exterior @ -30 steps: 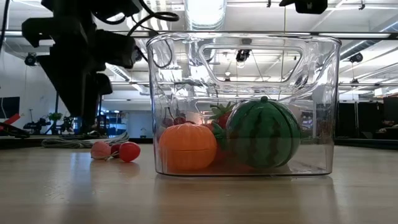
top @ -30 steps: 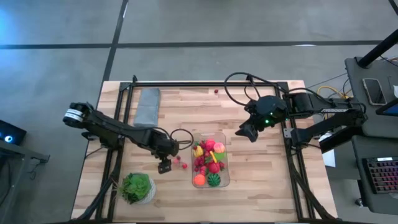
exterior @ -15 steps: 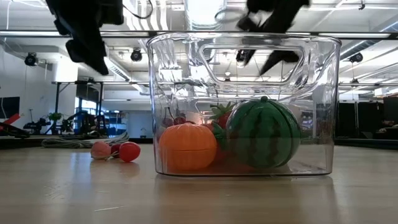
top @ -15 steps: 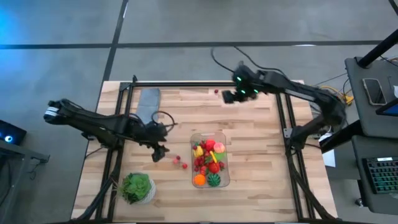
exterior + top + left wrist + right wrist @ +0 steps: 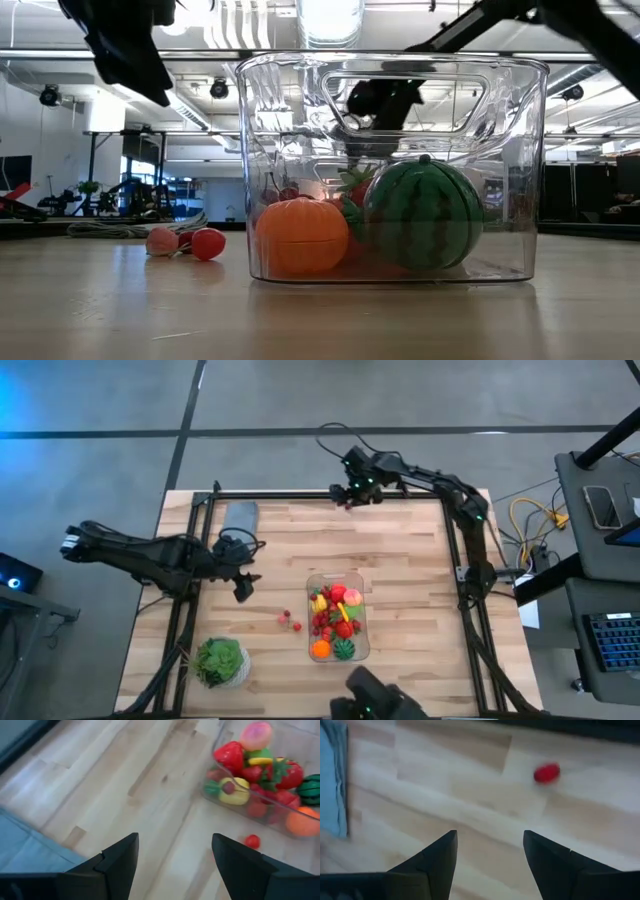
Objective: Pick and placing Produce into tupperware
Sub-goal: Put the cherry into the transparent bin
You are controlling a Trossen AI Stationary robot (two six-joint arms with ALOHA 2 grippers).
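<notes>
The clear tupperware (image 5: 362, 585) stands near the table's middle, holding an orange piece (image 5: 300, 237), a striped green ball (image 5: 425, 215) and other produce. Three loose berries (image 5: 290, 621) lie on the wood just left of it. A lone red berry (image 5: 547, 773) lies near the far edge. My left gripper (image 5: 242, 588) hangs open above the table, left of the tupperware, with nothing between its fingers. My right gripper (image 5: 347, 495) hovers open at the far edge, close to the lone berry, and touches nothing.
A grey-blue folded cloth (image 5: 240, 518) lies at the far left of the table. A leafy plant in a white pot (image 5: 221, 661) stands at the near left. A black frame (image 5: 330, 494) borders the table. Bare wood lies right of the tupperware.
My left gripper has risen and drawn back toward the table's left edge, away from the loose berries, tipping as it went. My right gripper has swung from the table's right middle to the far edge and come down toward the lone red berry.
</notes>
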